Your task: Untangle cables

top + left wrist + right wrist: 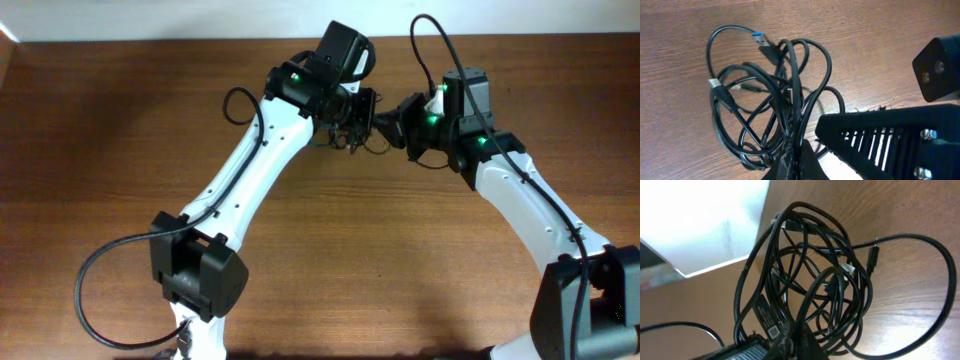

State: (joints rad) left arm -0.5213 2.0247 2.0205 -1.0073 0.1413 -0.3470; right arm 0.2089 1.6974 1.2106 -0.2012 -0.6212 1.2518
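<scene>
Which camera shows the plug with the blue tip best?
The left wrist view: the blue-tipped plug shows close and sharp among the cables. Overhead, the cables are only a tiny clump, with no plug discernible. The right wrist view shows the loops, but no blue tip.

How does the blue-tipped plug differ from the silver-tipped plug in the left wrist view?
The blue-tipped plug has a wide, flat end with a blue insert; the silver-tipped plug is narrower with a pale metal end. The blue-tipped plug lies at the top of the clump; the silver-tipped plug sits lower, at its left edge. Both point up-left and end thin black cords in the same tangle of cables.
</scene>
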